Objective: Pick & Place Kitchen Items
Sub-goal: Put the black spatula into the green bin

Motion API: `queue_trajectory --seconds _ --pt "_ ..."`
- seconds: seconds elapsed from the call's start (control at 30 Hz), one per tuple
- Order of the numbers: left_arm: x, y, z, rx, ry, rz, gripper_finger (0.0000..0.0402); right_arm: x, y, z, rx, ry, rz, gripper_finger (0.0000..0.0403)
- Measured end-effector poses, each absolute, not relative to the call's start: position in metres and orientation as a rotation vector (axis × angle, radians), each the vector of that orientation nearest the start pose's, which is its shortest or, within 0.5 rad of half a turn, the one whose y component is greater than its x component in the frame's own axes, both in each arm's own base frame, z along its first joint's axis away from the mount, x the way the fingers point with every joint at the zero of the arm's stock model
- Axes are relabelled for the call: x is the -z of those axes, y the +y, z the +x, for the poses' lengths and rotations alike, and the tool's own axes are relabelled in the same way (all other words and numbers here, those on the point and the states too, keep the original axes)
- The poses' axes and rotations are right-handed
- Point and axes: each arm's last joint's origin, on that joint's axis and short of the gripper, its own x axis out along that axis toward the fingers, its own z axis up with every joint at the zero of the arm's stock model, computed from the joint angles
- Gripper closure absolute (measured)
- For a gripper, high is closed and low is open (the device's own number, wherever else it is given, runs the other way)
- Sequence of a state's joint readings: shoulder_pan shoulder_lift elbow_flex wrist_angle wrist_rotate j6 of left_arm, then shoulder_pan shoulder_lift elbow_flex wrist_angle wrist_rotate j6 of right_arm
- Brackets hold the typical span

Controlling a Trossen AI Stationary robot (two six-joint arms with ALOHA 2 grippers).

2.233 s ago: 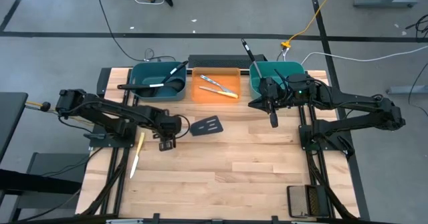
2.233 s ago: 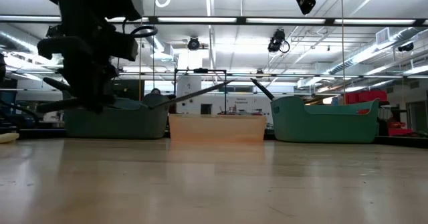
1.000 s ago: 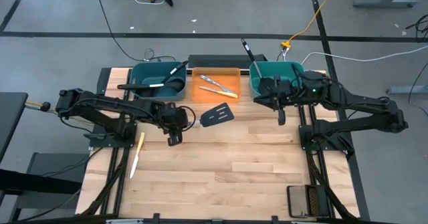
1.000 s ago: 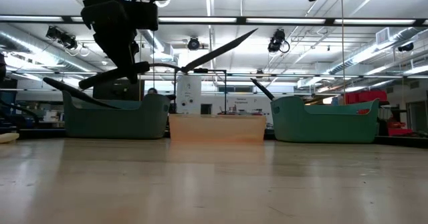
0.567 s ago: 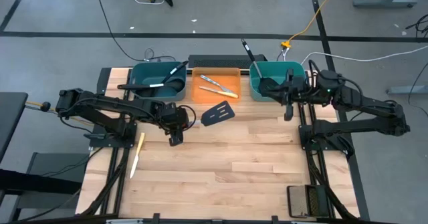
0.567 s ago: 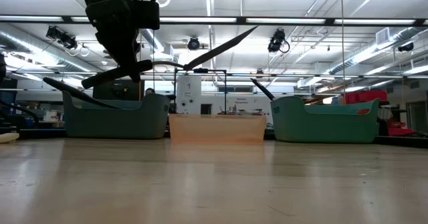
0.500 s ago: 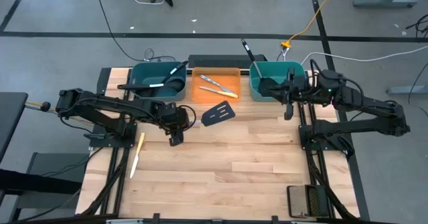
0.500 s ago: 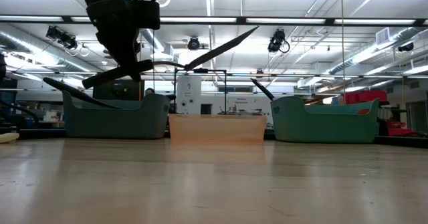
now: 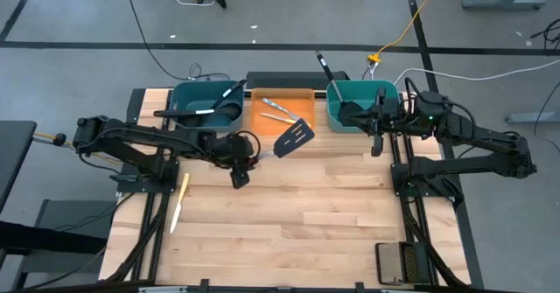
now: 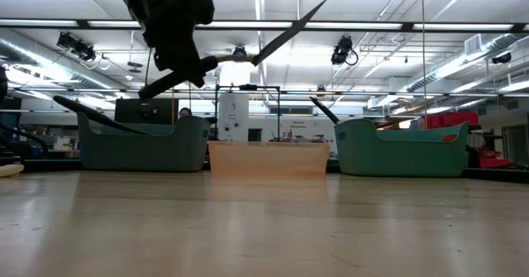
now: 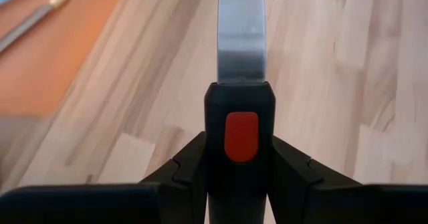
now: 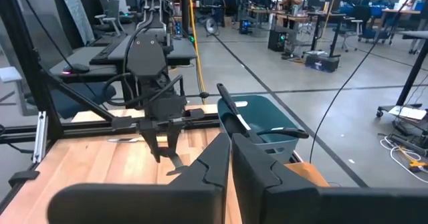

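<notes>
A black slotted spatula (image 9: 295,137) is held above the wooden tabletop (image 9: 297,205) by the left gripper (image 9: 242,156), which is clamped on its handle. In the high view the slotted head is seen just in front of the orange bin (image 9: 282,115), with the handle running back to the gripper. In the low view the spatula (image 10: 285,25) is shown raised well clear of the tabletop, tilted with its head up, which the high view does not reveal. In the left wrist view the fingers (image 11: 184,167) are seen pressed against both sides of a black handle with a red oval mark, and a silver shaft extends from it over the wood.

The right gripper (image 9: 377,144) is held above the right teal bin (image 9: 360,103), in from the right edge of the tabletop. In the right wrist view its fingers (image 12: 214,157) are seen pressed together with nothing between them.

In the high view a fork and a knife are seen lying in the orange bin, dark utensils (image 9: 201,111) lie in the left teal bin (image 9: 206,106), and a long black handle (image 9: 325,67) sticks out of the right teal bin. A yellow-handled knife (image 9: 178,203) lies on the tabletop near the left arm's base; its handle shows at the left edge of the low view.
</notes>
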State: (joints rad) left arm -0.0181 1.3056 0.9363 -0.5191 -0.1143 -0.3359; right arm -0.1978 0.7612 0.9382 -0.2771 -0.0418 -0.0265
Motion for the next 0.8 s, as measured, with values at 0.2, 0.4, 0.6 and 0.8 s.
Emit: queue_trajectory --seconds 0.2,0.4,0.6,0.8 --pt "-0.256 0.004 0.268 -0.241 0.774 -0.291 0.0284 -0.378 -0.029 0.153 0.154 0.102 -0.009 0.0376" --pt "-0.266 0.011 0.272 -0.229 0.722 -0.316 0.0284 -0.378 -0.029 0.153 0.155 0.101 0.002 0.0376" --pt "-0.296 0.021 0.278 -0.233 0.639 -0.275 0.0284 -0.378 -0.029 0.153 0.152 0.1 0.004 0.0376" --pt "-0.322 0.036 0.281 -0.259 0.559 -0.247 0.0284 -0.378 -0.029 0.153 0.155 0.1 0.016 0.0376"
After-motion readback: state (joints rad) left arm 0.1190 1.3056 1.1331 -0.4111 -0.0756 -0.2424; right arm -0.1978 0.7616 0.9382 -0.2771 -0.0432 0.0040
